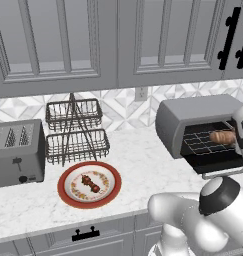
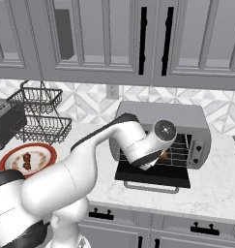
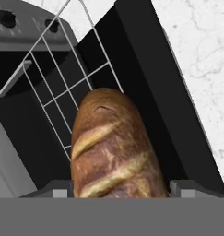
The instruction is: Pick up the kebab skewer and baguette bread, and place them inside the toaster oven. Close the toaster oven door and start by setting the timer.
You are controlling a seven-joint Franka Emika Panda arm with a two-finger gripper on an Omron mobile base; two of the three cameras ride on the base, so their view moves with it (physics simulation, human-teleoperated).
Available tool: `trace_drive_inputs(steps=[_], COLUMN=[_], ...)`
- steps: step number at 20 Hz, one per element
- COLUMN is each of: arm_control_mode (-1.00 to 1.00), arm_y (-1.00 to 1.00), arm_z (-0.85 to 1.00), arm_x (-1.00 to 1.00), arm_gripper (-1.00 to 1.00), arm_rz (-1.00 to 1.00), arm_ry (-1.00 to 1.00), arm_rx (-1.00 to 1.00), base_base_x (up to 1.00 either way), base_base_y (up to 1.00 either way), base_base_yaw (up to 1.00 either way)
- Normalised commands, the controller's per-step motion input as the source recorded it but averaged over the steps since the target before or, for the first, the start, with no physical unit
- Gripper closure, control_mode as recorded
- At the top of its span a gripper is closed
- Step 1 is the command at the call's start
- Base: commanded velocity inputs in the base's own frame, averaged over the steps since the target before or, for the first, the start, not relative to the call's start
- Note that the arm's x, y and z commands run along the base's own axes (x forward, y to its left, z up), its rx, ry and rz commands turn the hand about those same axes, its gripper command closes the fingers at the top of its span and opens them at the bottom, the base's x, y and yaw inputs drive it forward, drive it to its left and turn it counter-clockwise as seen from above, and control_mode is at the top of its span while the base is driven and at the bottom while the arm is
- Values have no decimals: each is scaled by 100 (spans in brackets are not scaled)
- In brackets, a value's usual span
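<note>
Carrying the baguette [image 3: 114, 147] gripped in my tool [image 3: 118, 193], I hold it over the toaster oven [image 1: 193, 117] rack; the kebab [image 1: 90, 184] waits on its plate [image 1: 68, 197].

Loaf [image 3: 114, 147]: golden-brown, paler crosswise slashes. Skewer [image 1: 90, 184]: dark red-brown chunks. Plate [image 1: 66, 196]: red rim, white centre with brown speckled ring. Toaster oven [image 1: 193, 112]: grey shell, black cavity. Counter [image 1: 138, 165]: white marble, grey veining.

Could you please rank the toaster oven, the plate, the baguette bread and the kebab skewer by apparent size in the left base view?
Largest to smallest:
1. toaster oven
2. plate
3. baguette bread, partly hidden by the arm
4. kebab skewer, close to the baguette, so that order is unsure
</note>
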Motion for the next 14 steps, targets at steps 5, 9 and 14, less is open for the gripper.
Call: trace_drive_inputs(steps=[5, 9, 14], arm_control_mode=[-100, -100, -100], arm_y=[5, 13, 3], arm_z=[0, 0, 0], arm_x=[7, 7, 6], arm_gripper=[100, 100, 100], arm_rz=[11, 11, 11], arm_ry=[-2, 0, -1], arm_rx=[0, 0, 0], base_base_x=[0, 0, 0], base_base_y=[0, 0, 0], base_base_yaw=[0, 0, 0])
